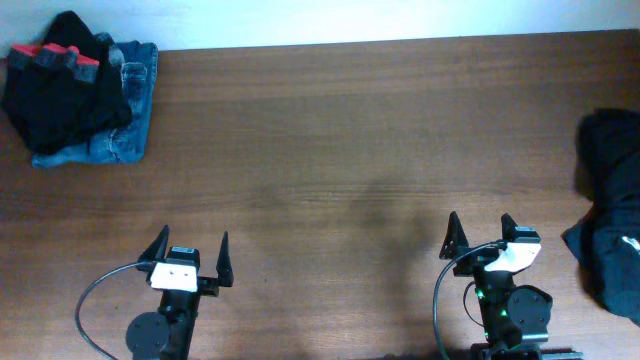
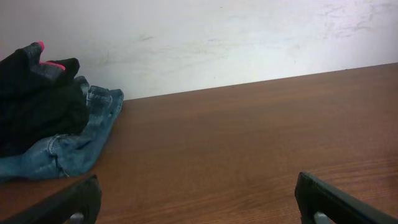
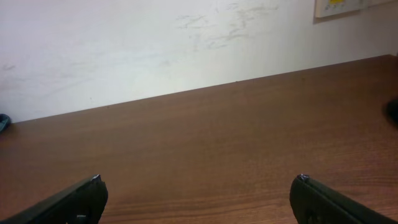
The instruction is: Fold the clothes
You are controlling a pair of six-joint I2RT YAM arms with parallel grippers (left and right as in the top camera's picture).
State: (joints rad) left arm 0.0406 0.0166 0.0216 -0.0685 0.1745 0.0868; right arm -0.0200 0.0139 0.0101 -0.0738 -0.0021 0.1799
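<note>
Far left corner of the brown wooden table (image 1: 330, 130): a crumpled heap, black garment with red trim (image 1: 60, 90) piled on top of blue denim jeans (image 1: 125, 140), touching, with the denim poking out along the right and near sides. Against the right edge of the table, well apart from that heap: a second dark garment (image 1: 610, 220), bunched up and partly cut off by the overhead view. Near edge, left side: left gripper (image 1: 193, 240), jaws spread wide, nothing between them, pointing toward the far side over bare wood. Near edge, right side: right gripper (image 1: 480, 222), likewise spread wide and holding nothing, near the dark garment but not touching it. From the left wrist: both black fingers (image 2: 74, 199) at the bottom corners, wood between them, the black-and-denim heap up at the left against the white wall (image 2: 217, 43). From the right wrist: fingers (image 3: 68, 202) low in the corners again, only bare tabletop and wall ahead. No fabric in contact with either gripper.
</note>
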